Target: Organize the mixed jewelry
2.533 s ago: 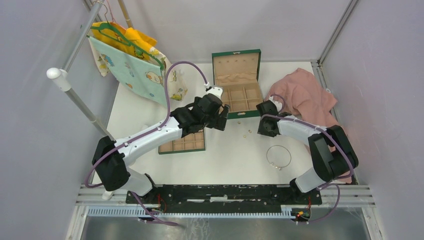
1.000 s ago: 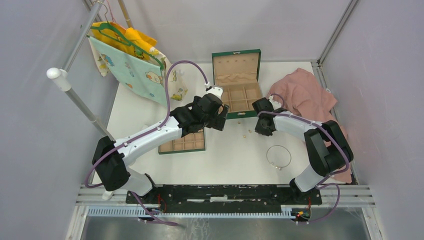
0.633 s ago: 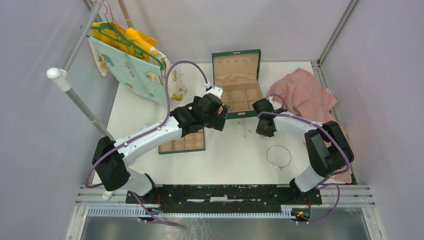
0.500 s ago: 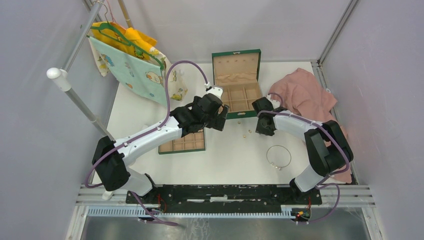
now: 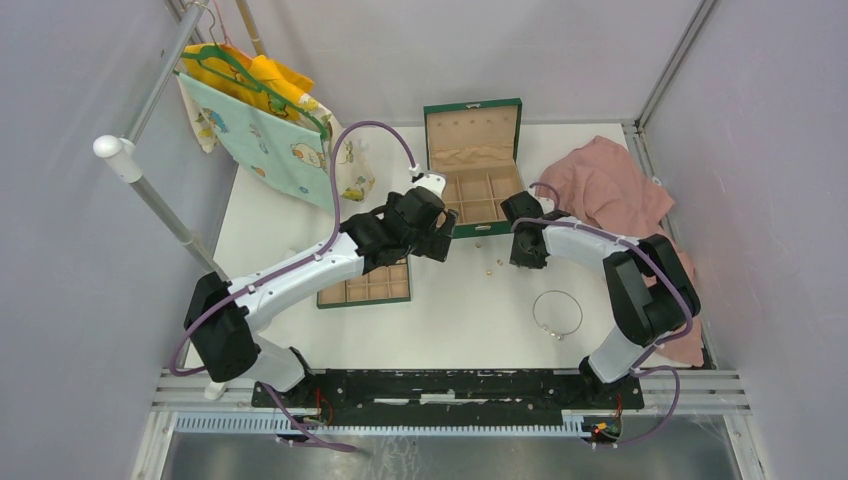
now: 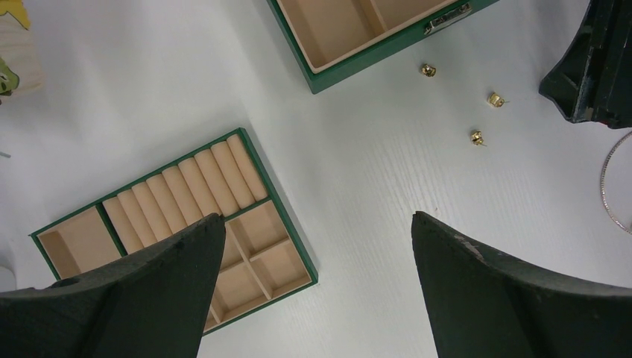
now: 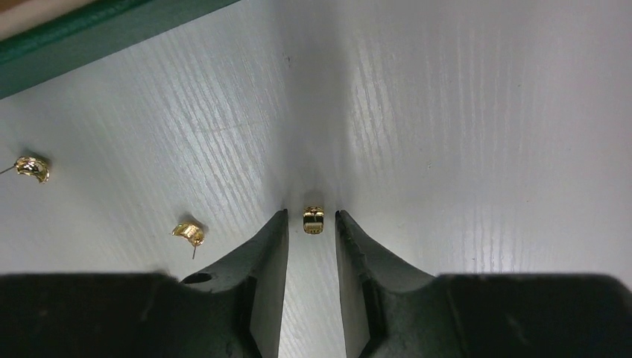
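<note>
My right gripper [image 7: 311,218] is low over the white table, its jaws narrowly open around a tiny gold piece [image 7: 314,220] with a thin gap on each side. Two gold studs [image 7: 188,233] [image 7: 32,168] lie to its left. In the top view the right gripper [image 5: 522,252] sits just right of the gold pieces [image 5: 490,268]. The silver wire hoop [image 5: 558,313] lies nearer the front. My left gripper [image 6: 317,224] is wide open and empty, above the table beside the divider tray [image 6: 171,231]; three gold pieces [image 6: 476,138] show ahead of it.
The open green box [image 5: 473,232] with tan compartments stands at the back centre. The divider tray [image 5: 365,290] lies under my left arm. A pink cloth [image 5: 610,195] lies at the back right. Clothes hang on a rack [image 5: 265,110] at the back left.
My right gripper has crept slightly left and toward the green box, and the arm's elbow has shifted with it. My left arm has not moved.
</note>
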Robot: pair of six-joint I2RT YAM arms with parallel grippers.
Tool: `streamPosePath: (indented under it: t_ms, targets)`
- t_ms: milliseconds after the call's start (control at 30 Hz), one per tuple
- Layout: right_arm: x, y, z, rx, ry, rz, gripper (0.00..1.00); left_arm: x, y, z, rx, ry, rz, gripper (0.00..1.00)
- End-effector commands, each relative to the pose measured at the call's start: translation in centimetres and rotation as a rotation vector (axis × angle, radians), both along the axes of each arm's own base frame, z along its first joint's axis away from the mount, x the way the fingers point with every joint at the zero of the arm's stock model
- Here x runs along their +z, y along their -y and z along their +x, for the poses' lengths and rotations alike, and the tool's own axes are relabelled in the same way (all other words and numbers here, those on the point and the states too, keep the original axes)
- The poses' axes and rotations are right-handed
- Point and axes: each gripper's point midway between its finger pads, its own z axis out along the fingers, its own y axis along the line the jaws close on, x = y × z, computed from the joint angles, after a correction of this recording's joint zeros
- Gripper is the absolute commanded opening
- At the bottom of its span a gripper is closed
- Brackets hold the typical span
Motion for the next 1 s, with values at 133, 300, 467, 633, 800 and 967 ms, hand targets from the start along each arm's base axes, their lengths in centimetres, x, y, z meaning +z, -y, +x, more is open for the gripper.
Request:
streamPosePath:
  t_ms: [133, 300, 467, 633, 800, 967]
  targets:
    - [0.1, -0.5, 0.4, 0.006, 0.024, 0.023, 0.3, 1.7, -0.4, 0.6, 0.01, 0.057, -0.007, 1.0]
    - [0.3, -0.3, 0.5, 0.004, 0.03, 0.014, 0.12, 1.8, -0.4, 0.6, 0.013, 0.059, -0.01, 1.0]
    - [0.6, -0.4, 0.4, 0.023, 0.038, 0.023, 0.04, 2.2, 0.1, 0.7, 0.014, 0.059, -0.034, 1.0]
    - [2.1, -1.2, 0.9, 0.066, 0.055, 0.116, 0.04, 2.0, 0.0, 0.6, 0.015, 0.055, -0.031, 1.0]
    - [4.8, -4.5, 1.4, 0.176, 0.126, 0.47, 0.07, 1.7, -1.1, 1.1, 0.052, 0.067, 0.008, 1.0]
    - [8.0, -7.1, 1.1, 0.313, 0.126, 0.69, 0.08, 1.5, -2.4, 1.7, 0.091, 0.069, 0.027, 1.0]
